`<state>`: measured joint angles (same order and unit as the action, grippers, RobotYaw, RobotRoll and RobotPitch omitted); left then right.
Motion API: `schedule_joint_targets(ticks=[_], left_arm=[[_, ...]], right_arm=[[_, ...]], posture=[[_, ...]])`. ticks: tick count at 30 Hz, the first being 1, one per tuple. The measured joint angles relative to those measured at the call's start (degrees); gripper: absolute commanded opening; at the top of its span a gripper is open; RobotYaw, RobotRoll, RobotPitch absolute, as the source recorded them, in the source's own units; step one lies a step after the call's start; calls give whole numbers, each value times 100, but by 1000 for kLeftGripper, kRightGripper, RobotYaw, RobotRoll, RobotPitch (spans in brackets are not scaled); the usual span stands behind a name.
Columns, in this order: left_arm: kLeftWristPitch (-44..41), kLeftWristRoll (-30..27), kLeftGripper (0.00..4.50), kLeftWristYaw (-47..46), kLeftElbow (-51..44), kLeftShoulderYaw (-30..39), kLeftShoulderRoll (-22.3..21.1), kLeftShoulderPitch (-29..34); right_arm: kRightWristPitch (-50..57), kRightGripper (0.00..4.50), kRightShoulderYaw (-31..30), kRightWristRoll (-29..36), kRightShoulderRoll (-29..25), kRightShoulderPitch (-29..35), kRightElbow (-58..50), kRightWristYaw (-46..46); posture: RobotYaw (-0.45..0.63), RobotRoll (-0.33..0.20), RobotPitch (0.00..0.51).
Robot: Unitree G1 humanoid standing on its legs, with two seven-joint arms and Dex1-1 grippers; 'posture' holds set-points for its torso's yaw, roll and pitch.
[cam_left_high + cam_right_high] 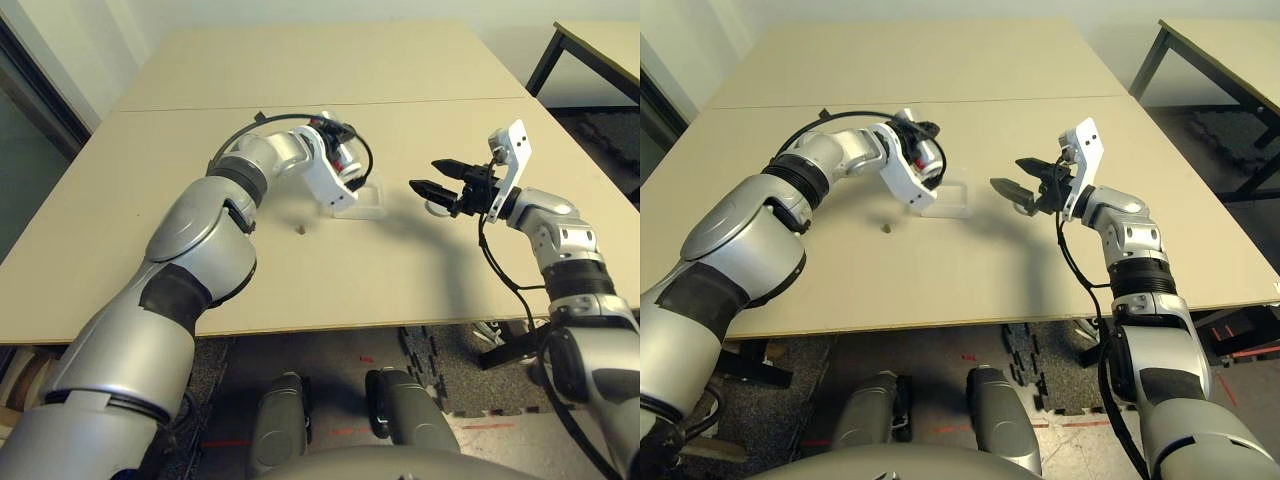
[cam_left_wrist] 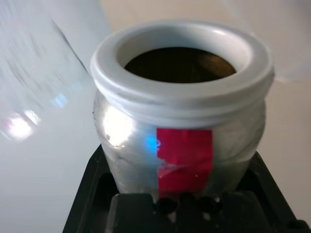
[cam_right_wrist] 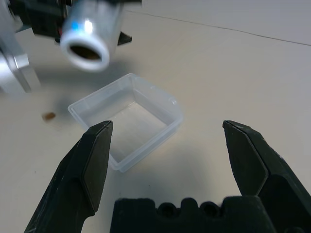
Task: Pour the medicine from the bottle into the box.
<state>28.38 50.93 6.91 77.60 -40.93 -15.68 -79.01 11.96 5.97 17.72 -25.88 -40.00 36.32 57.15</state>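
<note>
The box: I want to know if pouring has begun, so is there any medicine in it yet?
No: in the right wrist view the box is clear and bare inside, with the bottle above it.

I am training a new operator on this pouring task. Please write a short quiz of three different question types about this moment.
1. True or false: the left claw holds the bottle.
2. What is the state of the clear box?
A. Holding no medicine
B. Full of pellets
C. Closed with a lid
3. Fill in: the right claw is ____ and holds nothing.

Key:
1. True; the bottle is tilted, its white mouth near the box.
2. A.
3. Open; it hovers beside the box on the table.
</note>
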Motion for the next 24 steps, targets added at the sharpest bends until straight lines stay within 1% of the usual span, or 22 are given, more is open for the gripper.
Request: schedule_joint_targets(ticks=[2, 3, 5, 8, 12, 18, 21, 24], left_arm=[[-67, -522, 2625, 460, -2, 516, 8, 120], [-186, -1010, 2625, 900, -2, 988, 40, 229], [-421, -1710, 2625, 1516, -3, 1692, 96, 363], [-750, -2483, 2625, 2184, -26, 2431, 126, 424], [-1146, -3298, 2625, 2773, -98, 3178, 196, 512], [-1760, -4295, 2625, 3529, -372, 4038, 384, 624], [-1979, -4607, 2625, 3676, -552, 4257, 402, 749], [-2200, -4773, 2625, 3753, -649, 4347, 402, 927]], right_arm=[[7, 4500, 0, 0, 0, 0, 0, 0], [9, 4500, -2, 0, 0, 0, 0, 1], [10, 4500, -4, 0, 0, -3, 1, 2], [11, 4500, -12, -1, 1, -6, 2, 6], [12, 4500, -18, -2, 3, -23, 4, 8], [16, 4500, -30, -2, 44, -40, 4, 12], [16, 4500, -31, -2, 47, -42, 4, 16], [17, 4500, -31, -2, 53, -46, 4, 16]], posture=[[-80, 0, 72], [-78, 0, 72], [-75, 0, 72], [-72, 0, 73], [-71, 0, 73], [-70, 0, 73], [-68, 0, 74], [-65, 0, 74]])
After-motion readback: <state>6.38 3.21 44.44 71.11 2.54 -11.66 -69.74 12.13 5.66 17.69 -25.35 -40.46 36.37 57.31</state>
